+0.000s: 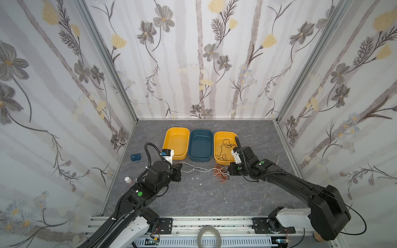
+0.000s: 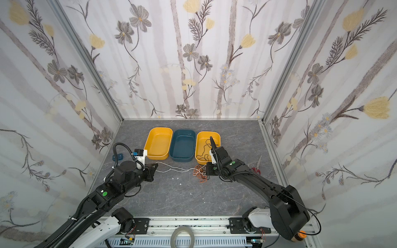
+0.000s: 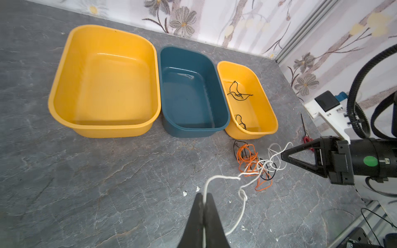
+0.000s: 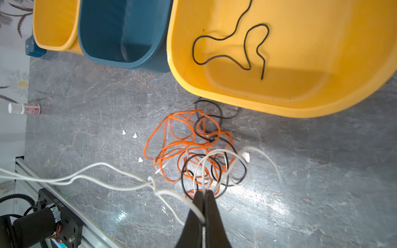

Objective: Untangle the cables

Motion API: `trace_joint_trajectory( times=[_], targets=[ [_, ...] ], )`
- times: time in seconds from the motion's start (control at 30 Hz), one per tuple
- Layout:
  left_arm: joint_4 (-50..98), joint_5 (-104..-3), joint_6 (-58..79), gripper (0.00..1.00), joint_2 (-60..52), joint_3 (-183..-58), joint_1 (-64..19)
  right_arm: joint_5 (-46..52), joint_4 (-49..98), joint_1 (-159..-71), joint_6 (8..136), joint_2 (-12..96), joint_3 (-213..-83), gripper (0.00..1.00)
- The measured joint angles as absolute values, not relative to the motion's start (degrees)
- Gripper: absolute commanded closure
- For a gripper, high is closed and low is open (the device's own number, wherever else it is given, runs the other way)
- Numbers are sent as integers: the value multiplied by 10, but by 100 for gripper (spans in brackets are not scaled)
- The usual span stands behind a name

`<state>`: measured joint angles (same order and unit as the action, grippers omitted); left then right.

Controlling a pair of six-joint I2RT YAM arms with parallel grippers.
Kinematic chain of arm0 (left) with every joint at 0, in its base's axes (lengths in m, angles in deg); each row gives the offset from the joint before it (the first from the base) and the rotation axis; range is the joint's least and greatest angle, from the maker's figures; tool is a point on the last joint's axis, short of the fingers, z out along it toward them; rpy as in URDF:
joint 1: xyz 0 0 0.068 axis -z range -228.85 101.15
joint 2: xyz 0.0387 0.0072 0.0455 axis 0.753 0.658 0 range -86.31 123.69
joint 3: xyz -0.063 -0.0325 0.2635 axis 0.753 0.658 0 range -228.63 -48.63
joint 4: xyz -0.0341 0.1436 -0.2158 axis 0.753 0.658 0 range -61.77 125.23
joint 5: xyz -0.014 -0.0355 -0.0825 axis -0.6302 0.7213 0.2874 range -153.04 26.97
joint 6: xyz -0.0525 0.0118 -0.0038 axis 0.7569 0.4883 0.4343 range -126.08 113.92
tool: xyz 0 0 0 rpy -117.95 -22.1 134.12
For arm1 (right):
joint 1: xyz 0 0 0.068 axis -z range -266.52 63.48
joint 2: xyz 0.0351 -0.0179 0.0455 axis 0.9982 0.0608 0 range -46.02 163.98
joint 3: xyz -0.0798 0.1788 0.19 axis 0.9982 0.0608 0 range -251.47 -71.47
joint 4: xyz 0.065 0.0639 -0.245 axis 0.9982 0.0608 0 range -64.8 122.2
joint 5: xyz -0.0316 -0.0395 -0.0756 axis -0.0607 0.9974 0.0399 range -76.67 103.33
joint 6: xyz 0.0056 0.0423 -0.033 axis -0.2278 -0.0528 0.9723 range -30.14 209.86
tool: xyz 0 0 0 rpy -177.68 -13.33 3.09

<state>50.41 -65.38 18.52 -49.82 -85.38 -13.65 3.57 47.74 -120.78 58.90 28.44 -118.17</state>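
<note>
Left claw (image 3: 204,198): shut tight on the white cable (image 3: 223,177), well above the table (image 1: 193,199), left of the middle.
Right claw (image 4: 204,194): shut tight too. It pinches the white cable at the edge of the tangle (image 1: 221,175).
White cable: runs across the table from the left claw to the right claw. It has a small knot in it.
Tangle: orange, white and black cables all mixed up. It lies on the table, just on the near side of the right yellow tray (image 1: 225,133).
Black cable (image 4: 236,43): lies loose and curly in the right yellow tray.
Trays: three in a row at the far side, side by side. The left yellow tray (image 1: 178,128) is on the left, the blue tray (image 1: 200,130) is in the middle, and the right yellow tray is on the right.
Scissors (image 2: 256,166): on the table, right of the right arm.
Bottle (image 1: 128,180): by the left wall, beside the left arm.
Blue box (image 1: 135,157): by the left wall, farther back than the bottle.
Tape roll (image 1: 209,236): at the near edge, between the two arm bases.
</note>
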Motion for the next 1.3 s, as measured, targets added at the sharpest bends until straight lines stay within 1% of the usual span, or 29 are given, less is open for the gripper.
trace_joint_trajectory(
  times=[0.2,0.37,0.5,0.77,1.1,1.13,1.23,1.3],
  targets=[
    [519,-685,186,100,-519,-865,-148,63,509,-1208,596,255,-1193,93],
    [528,-693,186,100,-512,-870,-157,74,527,-1208,604,249,-1199,93],
    [528,-689,186,100,-503,-871,-160,76,522,-1208,606,271,-1192,93],
    [518,-655,185,100,-491,-888,-161,39,502,-1212,603,321,-1178,90],
    [503,-619,166,100,-466,-960,-161,28,486,-1219,603,380,-1165,89],
    [503,-618,164,100,-464,-971,-161,28,487,-1219,603,379,-1165,87],
    [503,-618,149,100,-458,-993,-162,33,490,-1220,603,371,-1165,76],
    [503,-617,147,100,-452,-1003,-162,32,492,-1223,604,352,-1165,72]
  ],
)
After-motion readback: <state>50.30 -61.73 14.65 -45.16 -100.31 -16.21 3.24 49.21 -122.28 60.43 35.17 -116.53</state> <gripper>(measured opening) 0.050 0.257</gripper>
